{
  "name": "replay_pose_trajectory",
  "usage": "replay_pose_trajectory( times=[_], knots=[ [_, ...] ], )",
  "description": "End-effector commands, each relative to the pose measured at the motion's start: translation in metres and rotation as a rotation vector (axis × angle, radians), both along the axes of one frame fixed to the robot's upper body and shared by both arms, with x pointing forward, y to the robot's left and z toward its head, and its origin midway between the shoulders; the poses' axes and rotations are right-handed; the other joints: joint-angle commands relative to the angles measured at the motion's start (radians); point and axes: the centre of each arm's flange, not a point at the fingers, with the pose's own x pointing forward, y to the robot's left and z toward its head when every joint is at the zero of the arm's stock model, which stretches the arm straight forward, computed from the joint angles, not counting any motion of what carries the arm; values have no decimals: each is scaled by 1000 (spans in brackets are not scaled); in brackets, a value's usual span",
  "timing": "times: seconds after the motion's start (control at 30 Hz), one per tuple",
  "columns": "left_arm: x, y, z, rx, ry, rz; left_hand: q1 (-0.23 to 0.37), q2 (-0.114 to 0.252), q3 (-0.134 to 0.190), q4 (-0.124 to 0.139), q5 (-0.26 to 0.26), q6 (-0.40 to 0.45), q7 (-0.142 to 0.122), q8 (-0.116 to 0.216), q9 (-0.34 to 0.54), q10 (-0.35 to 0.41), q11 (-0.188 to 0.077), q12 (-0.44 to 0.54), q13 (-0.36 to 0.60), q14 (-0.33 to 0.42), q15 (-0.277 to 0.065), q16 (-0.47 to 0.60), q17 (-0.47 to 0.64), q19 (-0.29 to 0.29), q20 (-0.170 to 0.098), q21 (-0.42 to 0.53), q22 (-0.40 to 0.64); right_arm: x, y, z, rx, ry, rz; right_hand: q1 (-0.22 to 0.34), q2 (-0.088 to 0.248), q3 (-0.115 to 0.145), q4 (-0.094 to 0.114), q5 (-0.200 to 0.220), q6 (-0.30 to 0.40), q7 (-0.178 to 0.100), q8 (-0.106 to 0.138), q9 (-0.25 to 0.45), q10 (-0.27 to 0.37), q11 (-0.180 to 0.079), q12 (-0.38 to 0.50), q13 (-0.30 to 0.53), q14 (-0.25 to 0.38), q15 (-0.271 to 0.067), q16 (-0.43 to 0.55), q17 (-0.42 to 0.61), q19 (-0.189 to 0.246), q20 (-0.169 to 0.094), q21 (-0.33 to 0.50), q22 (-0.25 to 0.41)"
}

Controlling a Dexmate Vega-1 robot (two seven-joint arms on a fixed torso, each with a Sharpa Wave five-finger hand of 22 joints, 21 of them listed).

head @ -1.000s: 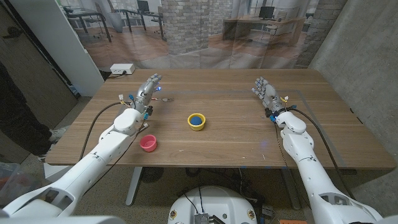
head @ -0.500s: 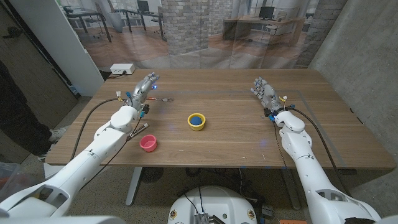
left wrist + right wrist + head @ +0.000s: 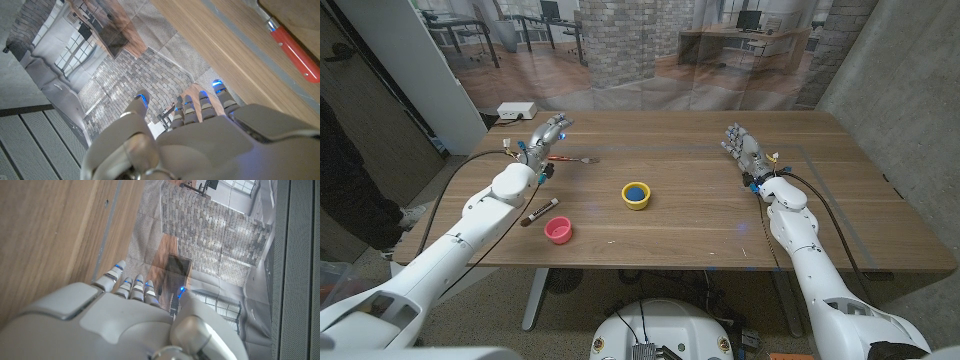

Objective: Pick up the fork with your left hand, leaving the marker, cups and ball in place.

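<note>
A fork (image 3: pixel 572 159) with a red handle lies on the table's far left part; its handle (image 3: pixel 296 50) also shows in the left wrist view. My left hand (image 3: pixel 546 131) hovers just behind and to the left of it, fingers apart, holding nothing; its back (image 3: pixel 200 140) fills the lower wrist picture. A dark marker (image 3: pixel 540 212) lies near my left forearm. In front of it stands a pink cup (image 3: pixel 558 230). A yellow cup (image 3: pixel 636 195) at mid-table holds a blue ball (image 3: pixel 636 190). My right hand (image 3: pixel 742 146) stands open and empty at the far right.
A white box (image 3: pixel 517 111) sits at the table's back left corner. A person in dark clothing (image 3: pixel 345 170) stands past the left edge. Bare wood (image 3: pixel 690 230) stretches between the cups and my right arm.
My left hand and arm have swung left and slightly back, off the fork's handle. The marker, earlier covered by the forearm, now lies in plain sight. The right arm barely moved.
</note>
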Motion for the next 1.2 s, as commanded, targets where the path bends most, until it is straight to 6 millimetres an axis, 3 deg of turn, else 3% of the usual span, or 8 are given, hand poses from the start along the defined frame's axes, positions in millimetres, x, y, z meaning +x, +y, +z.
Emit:
replay_pose_trajectory(
  times=[0.03,1.2],
  knots=[
    [-3,11,13,63,18,46,17,7,2,-8,2,11,1,7,1,9,6,11,5,6,6,7,6,-38,8,-5,5,5,3,1,3,2,6,11,2,3,-3,3,2,8,10,2,3,3,7,2,-6,5,7,2,7,-4,5,2],
    [-15,44,49,319,100,208,45,9,-5,-18,1,68,-5,14,3,49,-7,24,13,22,1,19,13,-17,4,-7,6,8,8,0,4,2,12,12,1,4,-6,3,2,8,10,2,6,5,8,2,-5,8,7,2,8,-3,5,2]
  ],
)
